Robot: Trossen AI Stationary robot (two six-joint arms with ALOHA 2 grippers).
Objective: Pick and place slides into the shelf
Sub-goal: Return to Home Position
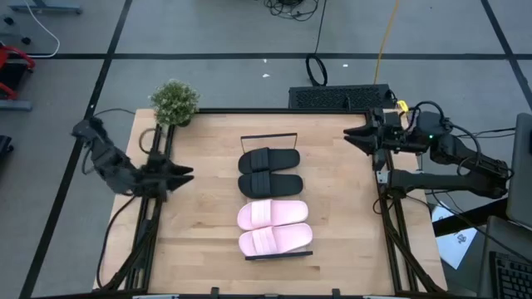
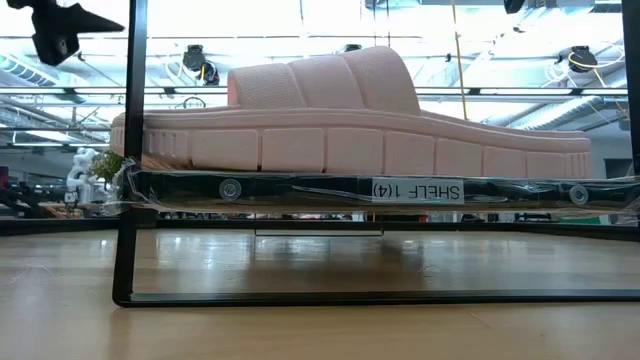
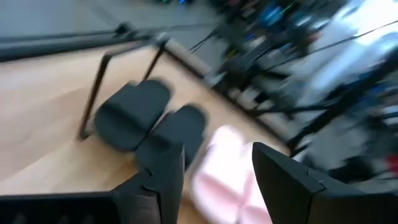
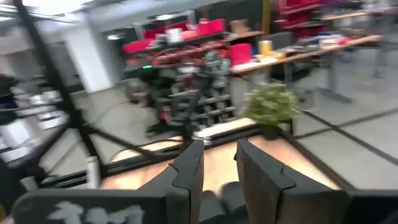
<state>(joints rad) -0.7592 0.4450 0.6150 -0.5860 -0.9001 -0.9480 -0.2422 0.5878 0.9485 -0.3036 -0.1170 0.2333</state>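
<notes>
Now we see all 4 slides on the shelf (image 2: pixel 300 188) at the middle of the desk (image 1: pixel 208 224): 2 black slides (image 1: pixel 269 172) at its far end, 2 pink slides (image 1: pixel 274 227) at its near end. Our left tool (image 1: pixel 184 175) hovers at the desk's left edge, fingers apart and empty. Our right tool (image 1: pixel 349 133) hangs near the far right edge, fingers slightly parted, holding nothing. A potted plant (image 1: pixel 174 101) stands at the far left corner.

Bare counter (image 1: pixel 199 241) flanks the loaded shelf (image 1: pixel 278 256) at centre frame, while a potted plant (image 1: pixel 174 101) blocks the upper-left corner.
</notes>
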